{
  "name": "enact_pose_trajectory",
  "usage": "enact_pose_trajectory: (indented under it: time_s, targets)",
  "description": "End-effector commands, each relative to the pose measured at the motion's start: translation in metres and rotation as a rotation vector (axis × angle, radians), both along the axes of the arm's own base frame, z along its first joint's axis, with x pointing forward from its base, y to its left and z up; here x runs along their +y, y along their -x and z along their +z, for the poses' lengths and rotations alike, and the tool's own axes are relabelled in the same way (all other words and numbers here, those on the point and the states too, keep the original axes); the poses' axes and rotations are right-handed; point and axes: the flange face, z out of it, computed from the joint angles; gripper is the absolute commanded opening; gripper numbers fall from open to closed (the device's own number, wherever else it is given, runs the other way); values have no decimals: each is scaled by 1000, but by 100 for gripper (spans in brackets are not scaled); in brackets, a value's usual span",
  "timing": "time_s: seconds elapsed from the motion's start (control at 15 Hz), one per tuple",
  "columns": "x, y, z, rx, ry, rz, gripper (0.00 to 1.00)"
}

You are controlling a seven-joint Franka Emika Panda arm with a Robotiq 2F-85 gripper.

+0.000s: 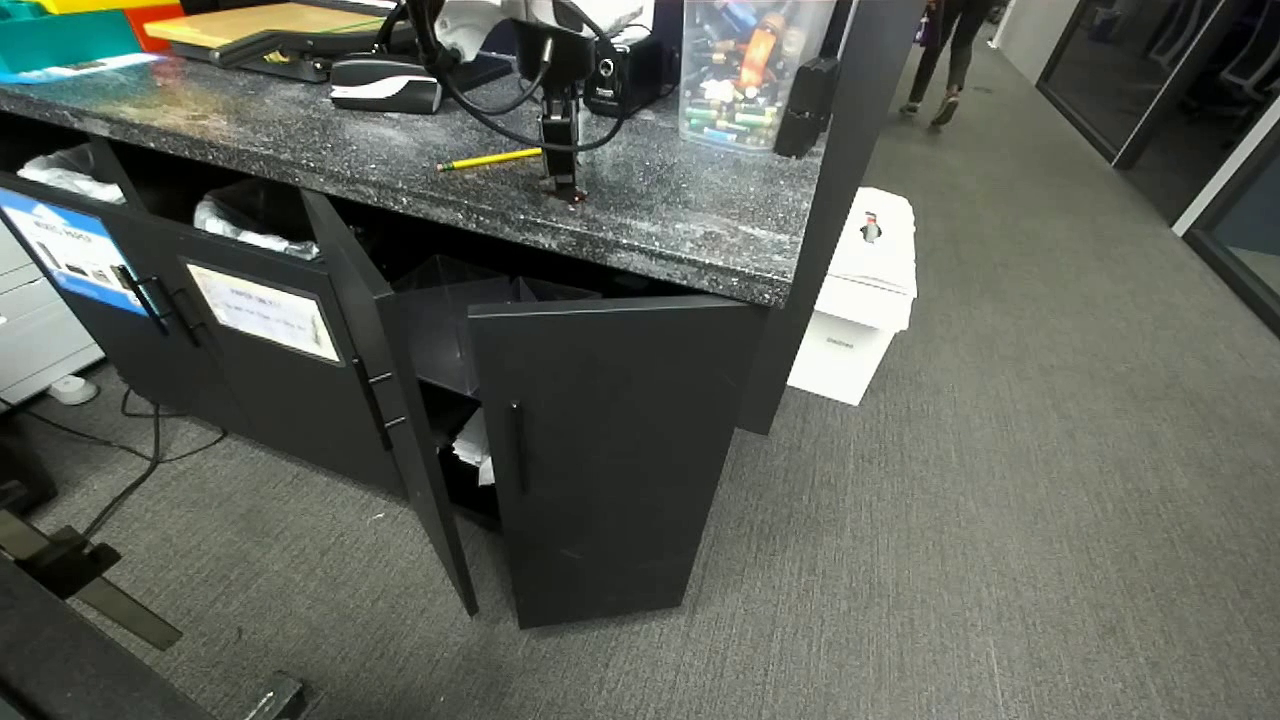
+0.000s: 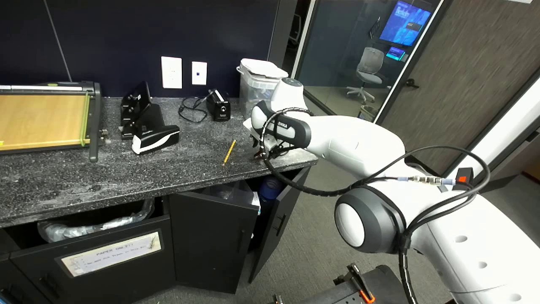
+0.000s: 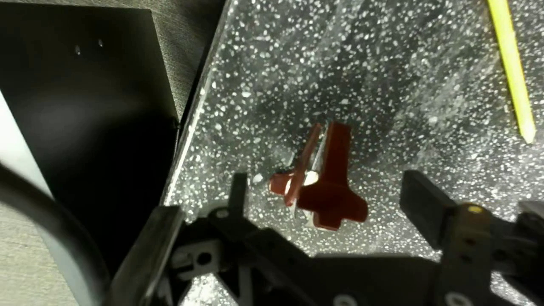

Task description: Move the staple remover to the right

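Observation:
The staple remover (image 3: 333, 182) is dark reddish-brown with silver metal jaws and lies on the speckled counter. In the wrist view it sits between the two spread fingers of my gripper (image 3: 328, 193). Counter surface shows on both sides of it, so the fingers look apart from it. In an exterior view my gripper (image 1: 562, 185) points down close to the counter, and a small part of the staple remover (image 1: 577, 197) shows at its tips. In an exterior view the reddish staple remover (image 2: 257, 155) is partly hidden by the arm's cable and gripper.
A yellow pencil (image 2: 229, 153) lies beside the gripper, also in the wrist view (image 3: 512, 68). The counter's front edge (image 3: 191, 123) is close. A black-and-white stapler (image 2: 156, 139), a pencil sharpener (image 2: 220, 107) and a clear bin of batteries (image 1: 745, 85) stand behind. Cabinet doors (image 1: 610, 460) hang open below.

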Motion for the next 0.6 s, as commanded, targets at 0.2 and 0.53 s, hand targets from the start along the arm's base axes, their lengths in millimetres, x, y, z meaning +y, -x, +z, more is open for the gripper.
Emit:
enact_pose_trajectory:
  time_s: [0.2, 0.53]
  targets:
    - [9, 1, 1, 23, 39, -55, 35]
    - [-1, -1, 25, 17, 26, -57, 7]
